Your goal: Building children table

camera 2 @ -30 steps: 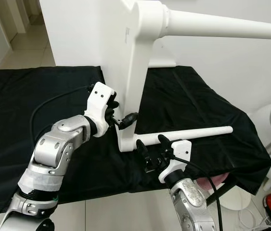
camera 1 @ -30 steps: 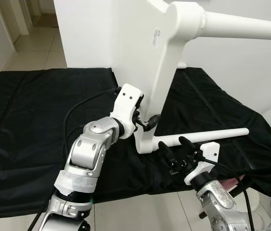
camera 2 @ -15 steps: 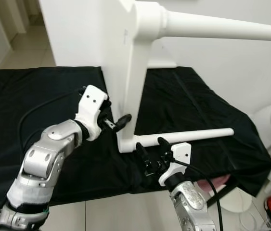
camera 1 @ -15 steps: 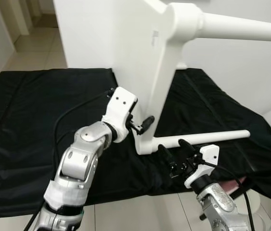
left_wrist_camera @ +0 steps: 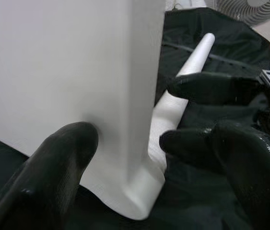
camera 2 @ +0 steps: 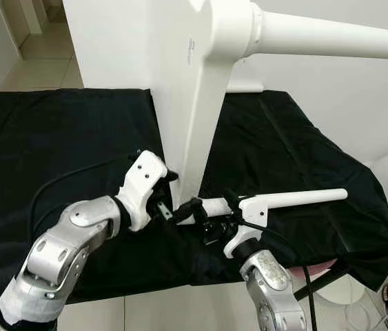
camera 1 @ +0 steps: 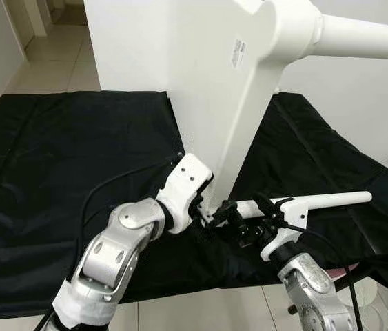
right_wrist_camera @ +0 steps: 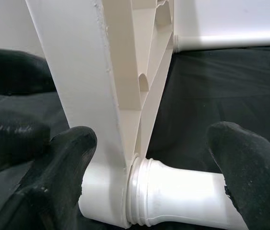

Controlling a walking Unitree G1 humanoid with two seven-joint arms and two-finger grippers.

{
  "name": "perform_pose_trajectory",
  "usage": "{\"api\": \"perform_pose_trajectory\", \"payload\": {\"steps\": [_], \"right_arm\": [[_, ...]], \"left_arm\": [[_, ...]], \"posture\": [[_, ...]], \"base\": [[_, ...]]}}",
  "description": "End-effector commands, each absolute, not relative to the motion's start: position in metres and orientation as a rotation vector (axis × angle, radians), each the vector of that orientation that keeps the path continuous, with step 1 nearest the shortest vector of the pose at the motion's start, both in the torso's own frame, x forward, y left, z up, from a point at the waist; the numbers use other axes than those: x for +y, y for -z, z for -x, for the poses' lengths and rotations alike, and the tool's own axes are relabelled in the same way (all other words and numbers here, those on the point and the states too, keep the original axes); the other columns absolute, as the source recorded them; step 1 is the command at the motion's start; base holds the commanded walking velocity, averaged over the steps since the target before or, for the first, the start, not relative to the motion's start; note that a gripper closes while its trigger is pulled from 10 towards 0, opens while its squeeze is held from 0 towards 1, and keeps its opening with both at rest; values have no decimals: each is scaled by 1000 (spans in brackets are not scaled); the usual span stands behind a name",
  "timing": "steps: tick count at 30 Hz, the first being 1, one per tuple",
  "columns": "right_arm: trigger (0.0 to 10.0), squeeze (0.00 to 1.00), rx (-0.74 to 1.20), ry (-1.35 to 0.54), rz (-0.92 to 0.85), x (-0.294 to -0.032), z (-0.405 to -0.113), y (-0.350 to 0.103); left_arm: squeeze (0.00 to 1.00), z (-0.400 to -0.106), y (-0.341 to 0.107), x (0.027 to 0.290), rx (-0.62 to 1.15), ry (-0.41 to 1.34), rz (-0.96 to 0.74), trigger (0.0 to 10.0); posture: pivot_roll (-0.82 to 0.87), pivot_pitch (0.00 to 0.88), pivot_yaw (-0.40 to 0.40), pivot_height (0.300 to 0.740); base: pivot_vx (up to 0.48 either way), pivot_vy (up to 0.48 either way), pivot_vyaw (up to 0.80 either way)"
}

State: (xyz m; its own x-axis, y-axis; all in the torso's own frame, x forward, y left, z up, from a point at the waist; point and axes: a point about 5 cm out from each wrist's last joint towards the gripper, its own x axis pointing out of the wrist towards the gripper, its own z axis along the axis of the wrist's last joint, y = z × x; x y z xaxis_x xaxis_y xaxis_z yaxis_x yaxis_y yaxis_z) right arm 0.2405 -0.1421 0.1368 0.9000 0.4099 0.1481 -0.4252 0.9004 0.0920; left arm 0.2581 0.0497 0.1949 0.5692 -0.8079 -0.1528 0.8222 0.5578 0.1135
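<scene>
From the head, both grippers are at the table top's [camera 1: 180, 83] lower corner, so a brace looks imminent. Left gripper [camera 1: 211, 210] and right gripper [camera 1: 245, 219] spread open beside the lower leg [camera 1: 331, 199] on black cloth [camera 1: 56, 172].

Wrist views: nothing clasped (the fan [left_wrist_camera: 250, 7] stands clear).

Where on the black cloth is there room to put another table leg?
The black cloth lies bare on the robot's left of the white tabletop. It is crowded near the lower leg, where the left gripper and right gripper meet.
</scene>
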Motion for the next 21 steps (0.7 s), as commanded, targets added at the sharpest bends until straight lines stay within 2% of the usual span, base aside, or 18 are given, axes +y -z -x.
{"api": "perform_pose_trajectory", "payload": {"steps": [1,11,19,20,21], "right_arm": [[10000,0,-116,-425,-109,-143,-242,-134],[10000,0,-100,-486,-90,-129,-245,-133],[10000,0,-103,-432,-53,-146,-238,-131],[10000,0,-117,-401,-54,-154,-235,-133],[10000,0,-117,-401,-54,-154,-235,-133]], "left_arm": [[0,-256,-195,49,91,938,-192,10000],[0,-257,-199,71,107,822,-187,10000],[0,-253,-196,72,128,748,-174,10000],[0,-257,-193,74,152,640,-127,10000],[0,-257,-193,74,152,640,-127,10000]], "posture": [[-6,0,-49,740],[9,0,-62,740],[25,0,-78,740],[25,0,-78,740],[25,0,-78,740]], "base": [[0,0,0],[0,0,0],[0,0,0],[0,0,0],[0,0,0]]}}
